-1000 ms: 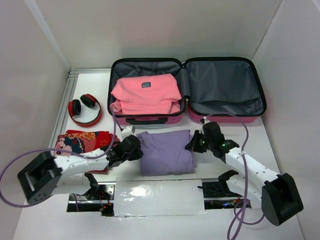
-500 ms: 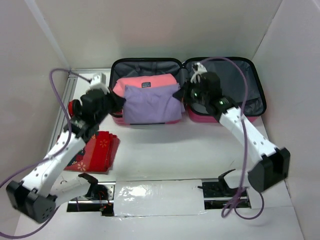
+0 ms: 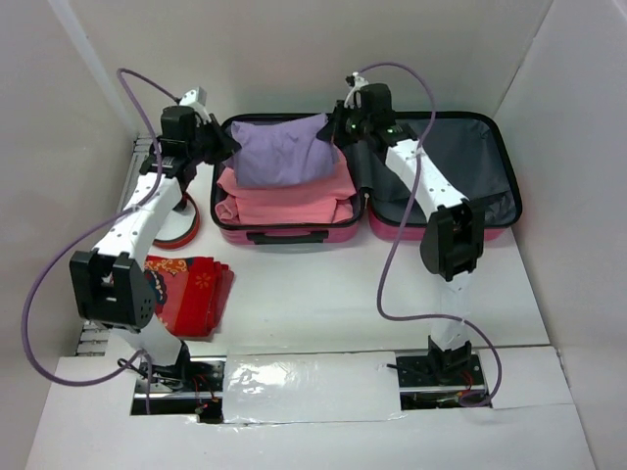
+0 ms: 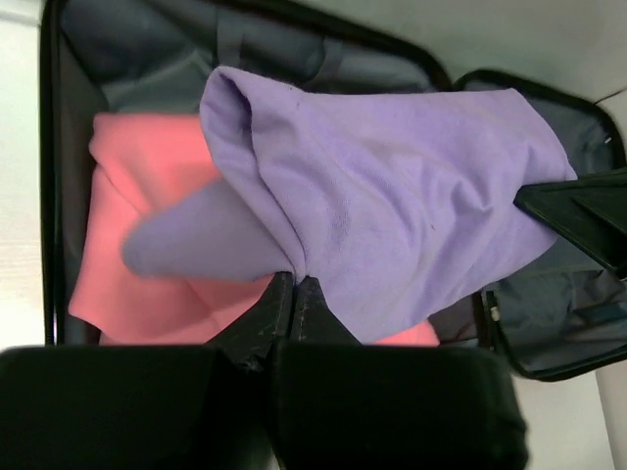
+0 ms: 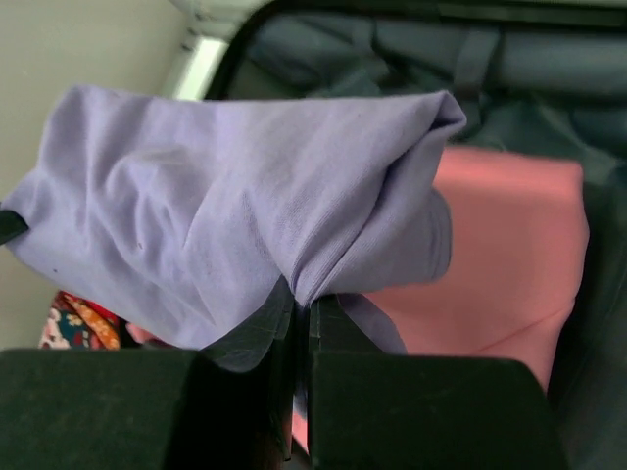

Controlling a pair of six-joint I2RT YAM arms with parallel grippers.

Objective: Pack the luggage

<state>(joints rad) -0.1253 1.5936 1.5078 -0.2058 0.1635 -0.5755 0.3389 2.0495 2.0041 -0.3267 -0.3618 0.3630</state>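
- The luggage (image 3: 460, 171) is laid open at the far side of the table (image 3: 323, 294).
- A purple garment (image 3: 279, 152) is pinched at opposite ends by the left gripper (image 3: 217, 147) and the right gripper (image 3: 338, 127), above the luggage's left half.

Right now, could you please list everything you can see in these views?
luggage: one, pink shell, grey lining, lying open at the table's far side
purple garment: one, lilac, held over the luggage's left half
pink garment: one, folded, in the left half under the purple garment
headphones: one pair, red, left of the luggage, partly behind the left arm
patterned cloth: one, red, on the table, near left
table: one, white
left hand: shut on the purple garment's left edge
right hand: shut on its right edge
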